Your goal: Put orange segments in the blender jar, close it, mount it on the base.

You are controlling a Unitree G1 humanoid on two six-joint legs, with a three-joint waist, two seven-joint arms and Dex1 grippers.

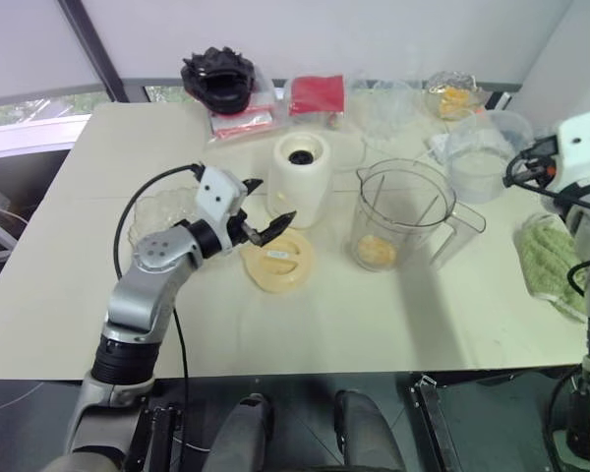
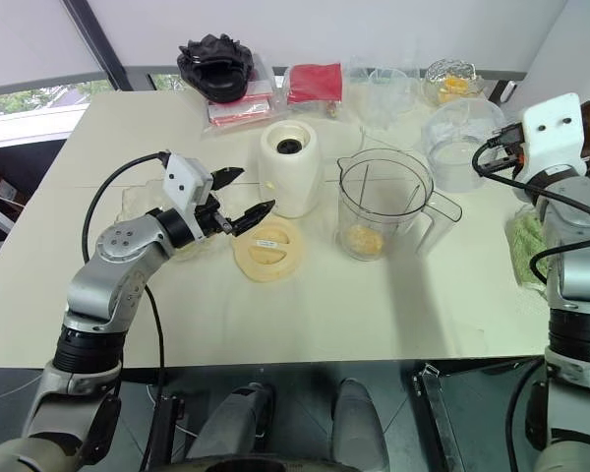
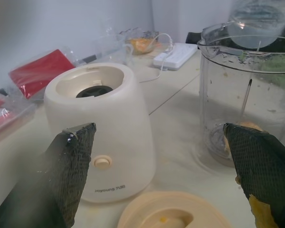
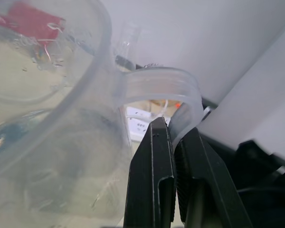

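Left gripper: hovering with its two black fingers spread wide and nothing between them, well above the table, at about 9 o'clock from the base and over the near-left edge of the lid.
Left fingers: showing yellow pulp smeared on the pad nearer the jar.
Right gripper: standing pinched shut on the handle of a clear cup, holding that cup raised at the table's right side, at about 2 o'clock from the blender jar.
Blender jar: standing upright and uncovered on the table, handle pointing toward 4 o'clock, just beside the base at its 3 o'clock.
Orange segments: lying in a small yellow heap at the bottom of the blender jar.
Base: sitting upright near the table's middle, black socket facing up, apart from the jar.
Lid: lying flat on the table at about 6 o'clock from the base.
Red packet: lying at the far edge, about 12 o'clock from the base.
Black object: resting at the far edge, about 11 o'clock from the base.
Green cloth: lying at the table's right edge, about 3 o'clock from the jar.
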